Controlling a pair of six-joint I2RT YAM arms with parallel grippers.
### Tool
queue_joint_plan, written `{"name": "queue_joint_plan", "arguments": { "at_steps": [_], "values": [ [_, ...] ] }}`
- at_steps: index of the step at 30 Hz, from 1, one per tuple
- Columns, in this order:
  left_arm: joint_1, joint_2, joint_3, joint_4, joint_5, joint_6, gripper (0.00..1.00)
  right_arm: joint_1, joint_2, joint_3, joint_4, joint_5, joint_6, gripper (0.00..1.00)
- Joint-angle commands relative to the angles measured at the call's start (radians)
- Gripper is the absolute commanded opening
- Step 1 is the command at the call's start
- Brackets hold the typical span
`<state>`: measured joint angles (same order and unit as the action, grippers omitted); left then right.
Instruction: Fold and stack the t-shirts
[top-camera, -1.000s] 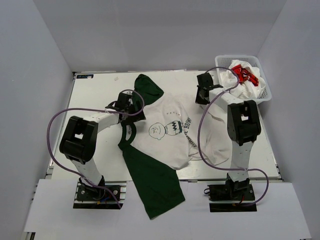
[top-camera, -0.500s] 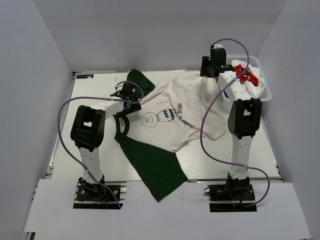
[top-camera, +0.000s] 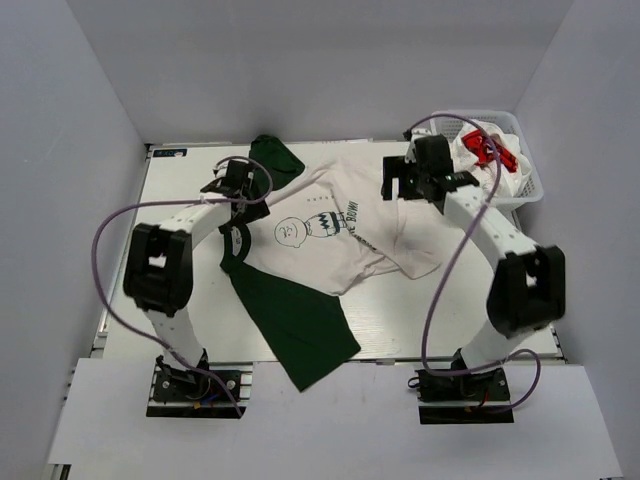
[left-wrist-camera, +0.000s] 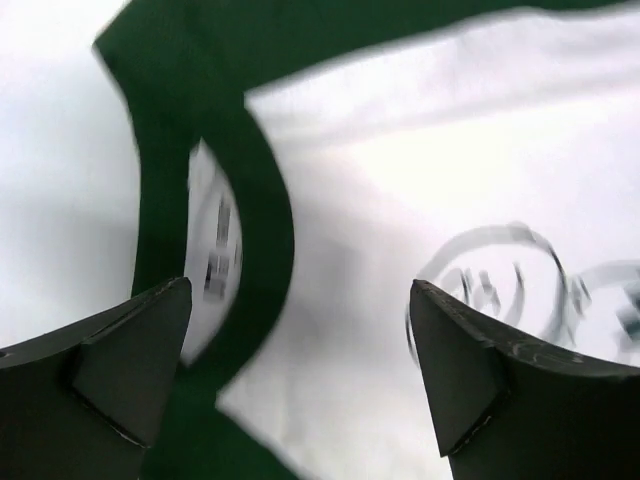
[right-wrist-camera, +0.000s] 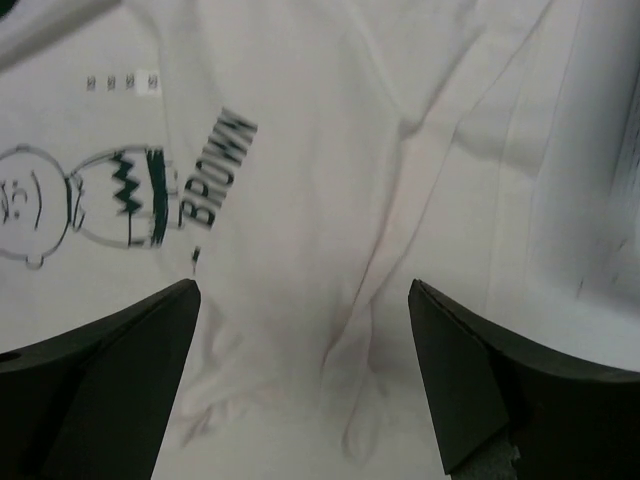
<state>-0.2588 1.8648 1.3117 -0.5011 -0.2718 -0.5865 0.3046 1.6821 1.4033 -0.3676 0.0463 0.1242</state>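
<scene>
In the middle of the flat white table (top-camera: 400, 320) lies the white cloth t-shirt with dark green sleeves (top-camera: 330, 240), wrinkled, one sleeve hanging over the bottom edge. The left gripper (left-wrist-camera: 300, 288) and right gripper (right-wrist-camera: 303, 287) hover above it, fingers spread, holding nothing. A tug now may let that hanging sleeve drag it off.
</scene>
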Motion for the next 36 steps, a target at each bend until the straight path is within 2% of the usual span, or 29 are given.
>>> {"name": "queue_joint_plan", "arguments": {
  "at_steps": [1, 5, 7, 9, 14, 17, 19, 22, 25, 26, 31, 36],
  "values": [
    [-0.028, -0.241, -0.109, 0.013, 0.07, 0.004, 1.0, 0.007, -0.152, -0.215, 0.065, -0.002, 0.113, 0.9],
    [-0.028, -0.407, -0.361, 0.123, 0.238, -0.016, 1.0, 0.01, -0.229, -0.363, 0.082, -0.034, 0.152, 0.9],
    [-0.049, -0.458, -0.429, 0.18, 0.322, -0.03, 1.0, 0.01, -0.249, -0.423, 0.061, -0.036, 0.15, 0.9],
    [-0.075, -0.499, -0.497, 0.203, 0.371, -0.03, 1.0, 0.014, -0.262, -0.472, 0.077, -0.109, 0.154, 0.9],
    [-0.123, -0.489, -0.554, 0.203, 0.362, -0.03, 1.0, 0.013, -0.246, -0.553, 0.157, -0.161, 0.106, 0.88],
    [-0.151, -0.442, -0.574, 0.226, 0.353, -0.03, 1.0, 0.016, -0.202, -0.541, 0.164, -0.152, 0.097, 0.78],
    [-0.161, -0.417, -0.584, 0.226, 0.317, -0.053, 1.0, 0.016, -0.171, -0.517, 0.139, -0.138, 0.092, 0.54],
    [-0.161, -0.374, -0.574, 0.179, 0.263, -0.079, 1.0, 0.011, -0.168, -0.5, 0.119, -0.126, 0.104, 0.13],
    [-0.161, -0.348, -0.565, 0.133, 0.185, -0.079, 1.0, 0.007, -0.193, -0.483, 0.093, -0.065, 0.101, 0.0],
    [-0.161, -0.339, -0.556, 0.119, 0.14, -0.091, 1.0, 0.007, -0.197, -0.471, 0.084, -0.01, 0.101, 0.0],
    [-0.14, -0.28, -0.517, 0.036, 0.01, -0.102, 1.0, 0.002, -0.252, -0.468, 0.088, 0.024, 0.117, 0.0],
    [-0.131, -0.215, -0.456, -0.016, -0.062, -0.116, 1.0, -0.025, -0.286, -0.413, 0.102, 0.121, 0.134, 0.0]
  ]
}}
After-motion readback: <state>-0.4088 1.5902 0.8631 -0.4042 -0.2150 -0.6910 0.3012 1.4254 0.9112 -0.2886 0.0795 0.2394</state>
